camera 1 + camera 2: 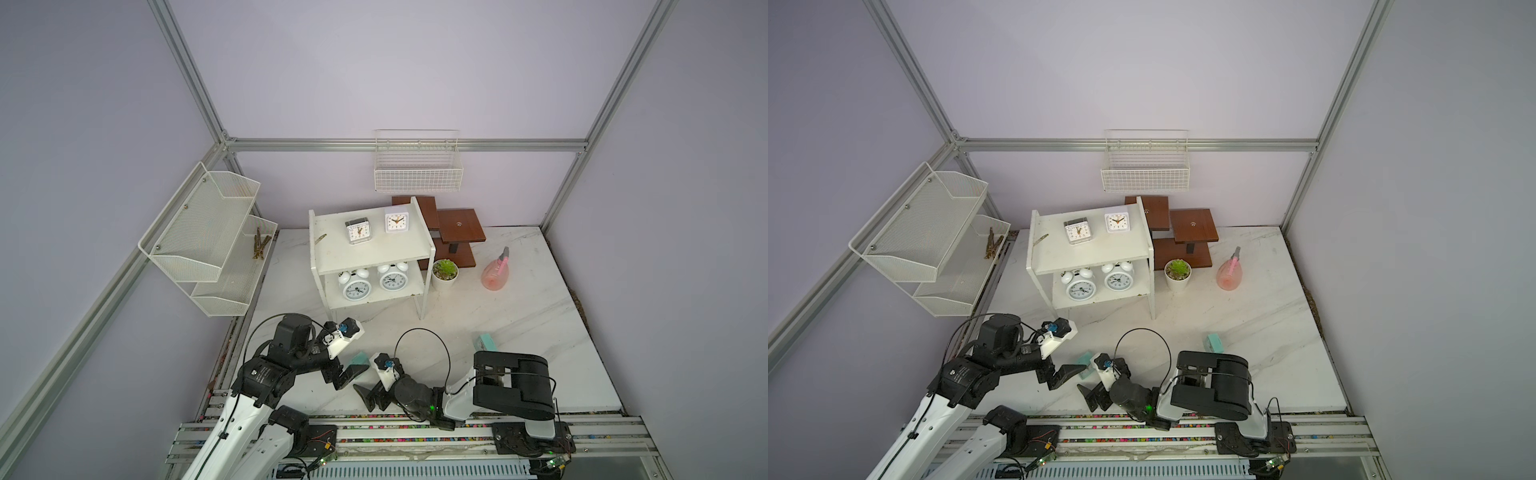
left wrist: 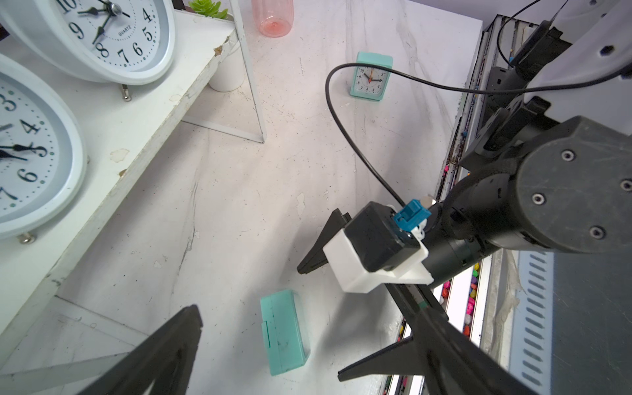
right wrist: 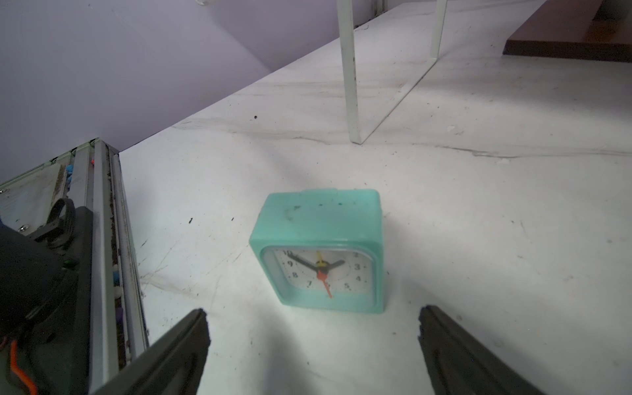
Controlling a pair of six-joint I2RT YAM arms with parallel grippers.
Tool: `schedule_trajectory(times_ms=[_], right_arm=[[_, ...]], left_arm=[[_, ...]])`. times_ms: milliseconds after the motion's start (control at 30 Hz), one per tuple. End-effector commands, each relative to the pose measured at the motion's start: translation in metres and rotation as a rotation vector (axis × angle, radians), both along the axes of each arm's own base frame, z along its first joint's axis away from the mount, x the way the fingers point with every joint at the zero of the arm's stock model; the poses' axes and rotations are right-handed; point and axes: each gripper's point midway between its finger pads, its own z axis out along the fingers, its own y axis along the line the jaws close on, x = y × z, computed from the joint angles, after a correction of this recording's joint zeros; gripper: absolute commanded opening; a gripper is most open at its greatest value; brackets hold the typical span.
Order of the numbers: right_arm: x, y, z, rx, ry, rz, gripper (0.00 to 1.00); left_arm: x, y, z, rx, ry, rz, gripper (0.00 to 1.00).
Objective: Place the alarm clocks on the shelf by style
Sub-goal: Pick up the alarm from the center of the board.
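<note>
- Right gripper (image 1: 369,397) hangs low over the marble tabletop (image 1: 519,299), jaws spread wide with nothing between them. The left gripper (image 1: 351,377) is just as wide and just as empty.
- The nearer mint-green square clock (image 3: 319,253) stands upright on the tabletop just ahead of the right gripper's fingertips (image 3: 191,338). Its face is turned toward them and it sits roughly centred on the gap, clear of both.
- In a top view one left finger crosses in front of this clock; whether it touches cannot be told.
- The second mint-green clock (image 1: 485,343) stands well apart, beside the right arm's elbow.
- On the shelf (image 1: 365,255) styles are already grouped. The two twin-bell clocks (image 1: 356,286) share the lower board, and the silver-grey square clock (image 1: 357,231) and white square clock (image 1: 396,221) share the top.
- Judging by that, the mint pair probably belongs on the bare part of the top board, and the wide jaws suit the clock's flat sides.
</note>
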Motion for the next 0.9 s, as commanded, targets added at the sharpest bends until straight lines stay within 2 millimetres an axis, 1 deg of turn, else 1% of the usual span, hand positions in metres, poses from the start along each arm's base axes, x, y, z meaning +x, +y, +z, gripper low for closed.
schedule_trajectory(times_ms=[0,133,300,567,700,867], right_arm=[[0.005,0.006,0.005,0.018,-0.045,-0.027,1.00],[0.007,0.013,0.003,0.005,-0.060,-0.024,1.00],[0.013,0.015,0.003,0.001,-0.082,-0.051,0.98],[0.023,0.020,-0.003,-0.019,-0.095,-0.068,0.96],[0.025,0.022,-0.004,-0.022,-0.098,-0.069,0.93],[0.026,0.024,-0.006,-0.025,-0.098,-0.064,0.85]], left_arm=[[0.001,-0.003,0.003,-0.015,-0.019,-0.009,1.00],[0.001,-0.003,0.003,-0.015,-0.020,-0.009,1.00],[0.001,-0.003,0.004,-0.017,-0.021,-0.011,1.00],[0.000,-0.003,0.004,-0.016,-0.022,-0.010,1.00],[0.000,-0.003,0.004,-0.018,-0.023,-0.010,1.00],[0.000,-0.003,0.004,-0.018,-0.023,-0.011,1.00]])
